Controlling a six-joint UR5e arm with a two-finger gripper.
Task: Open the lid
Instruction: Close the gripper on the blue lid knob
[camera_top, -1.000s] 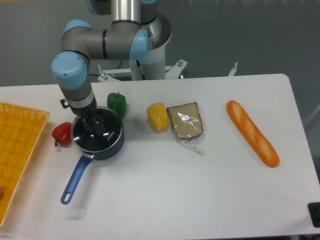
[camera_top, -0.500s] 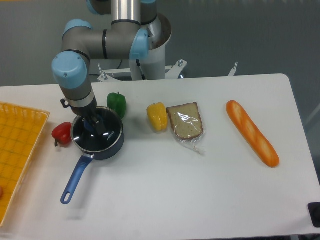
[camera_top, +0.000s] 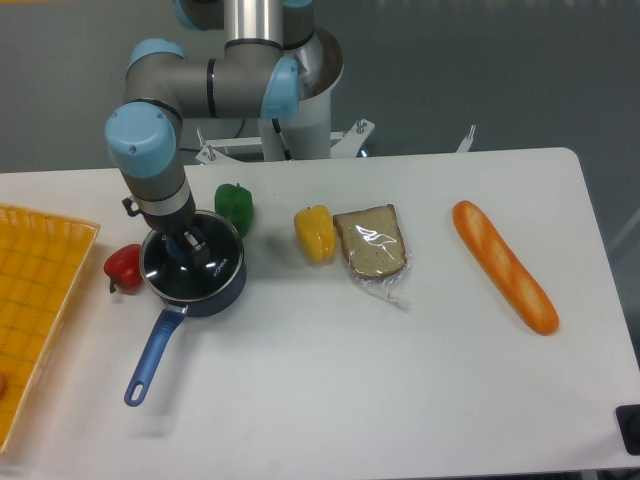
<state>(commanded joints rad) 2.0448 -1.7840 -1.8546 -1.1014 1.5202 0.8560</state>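
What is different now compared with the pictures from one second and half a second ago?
Very little. The gripper and arm stayed nearly still over the lid, and the saucepan handle tip moved a little right. Whether the fingers have closed on the knob cannot be told. The peppers, the wrapped bread and the baguette stayed in place.
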